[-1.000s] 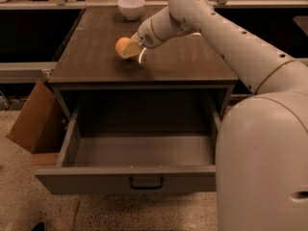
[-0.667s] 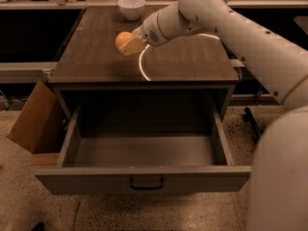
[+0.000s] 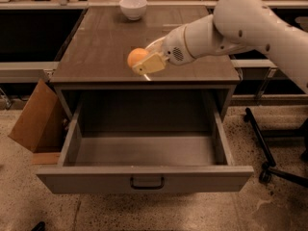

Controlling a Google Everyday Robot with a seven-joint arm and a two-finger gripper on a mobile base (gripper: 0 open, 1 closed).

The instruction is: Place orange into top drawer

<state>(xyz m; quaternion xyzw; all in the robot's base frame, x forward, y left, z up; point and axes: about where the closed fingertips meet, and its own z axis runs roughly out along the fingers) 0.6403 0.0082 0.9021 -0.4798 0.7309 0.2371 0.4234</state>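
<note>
The orange [image 3: 136, 57] is a small round fruit held in my gripper [image 3: 144, 63], above the front part of the brown tabletop [image 3: 101, 42] near its front edge. The gripper's pale fingers [image 3: 150, 64] are shut on the orange from its right and lower side. My white arm [image 3: 231, 25] reaches in from the right. The top drawer [image 3: 144, 177] is pulled fully out below the tabletop, grey, with a small dark handle [image 3: 147, 182] at the centre of its front. Its inside shows nothing in it.
A white bowl [image 3: 133, 7] stands at the back of the tabletop. A brown cardboard box [image 3: 33, 119] leans at the cabinet's left. A black chair base with castors [image 3: 269, 153] is at the right on the speckled floor.
The gripper has lifted the orange off the tabletop and carried it toward the table's front edge, closer to the open drawer.
</note>
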